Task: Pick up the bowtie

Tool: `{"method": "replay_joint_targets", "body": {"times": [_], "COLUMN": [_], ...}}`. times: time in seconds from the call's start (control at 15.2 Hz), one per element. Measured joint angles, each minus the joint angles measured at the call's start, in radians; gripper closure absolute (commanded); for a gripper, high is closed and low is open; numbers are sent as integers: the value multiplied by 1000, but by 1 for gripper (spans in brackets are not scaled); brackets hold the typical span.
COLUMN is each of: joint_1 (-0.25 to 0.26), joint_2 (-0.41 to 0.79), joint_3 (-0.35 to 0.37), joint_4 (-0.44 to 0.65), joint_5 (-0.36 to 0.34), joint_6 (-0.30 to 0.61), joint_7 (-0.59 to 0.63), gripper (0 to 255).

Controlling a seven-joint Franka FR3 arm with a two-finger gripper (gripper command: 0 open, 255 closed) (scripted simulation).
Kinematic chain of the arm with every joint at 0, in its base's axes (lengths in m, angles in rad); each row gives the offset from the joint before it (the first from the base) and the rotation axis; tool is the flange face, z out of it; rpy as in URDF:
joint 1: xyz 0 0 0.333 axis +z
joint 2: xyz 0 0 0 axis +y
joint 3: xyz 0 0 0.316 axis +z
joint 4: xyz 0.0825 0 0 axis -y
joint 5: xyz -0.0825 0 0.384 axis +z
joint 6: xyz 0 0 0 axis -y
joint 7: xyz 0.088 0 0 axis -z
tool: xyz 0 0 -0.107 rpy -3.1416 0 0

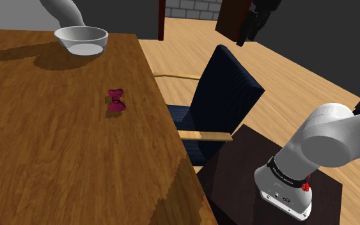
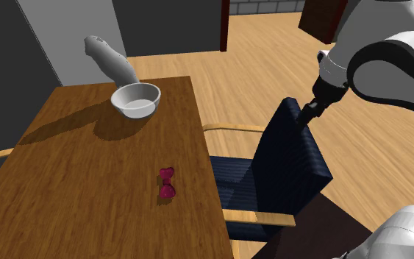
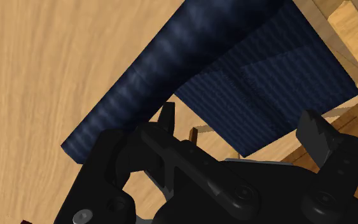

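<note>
One magenta bowtie lies on the table while the end effector, spread, hangs above a chair.

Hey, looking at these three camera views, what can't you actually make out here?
Grey curved object behind the bowl: cut off by the top edge in the shoulder view; what it is is unclear.
Bowtie: too small in both exterior views to show knot or fabric.
Chair: legs hidden behind the table and the stand in both exterior views.
</note>
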Motion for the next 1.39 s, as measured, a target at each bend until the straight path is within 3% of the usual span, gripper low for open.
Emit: {"method": "replay_joint_targets", "body": {"times": [0.26,0.59,1.39], "joint_1": [8,29,54], "joint_2": [17,81,393], "joint_3": [41,143,368], "joint_4": [-15,-18,140], "joint_5": [25,83,148], "joint_6": [22,68,188], "joint_7": [62,216,580], "gripper": [0,0,0]}}
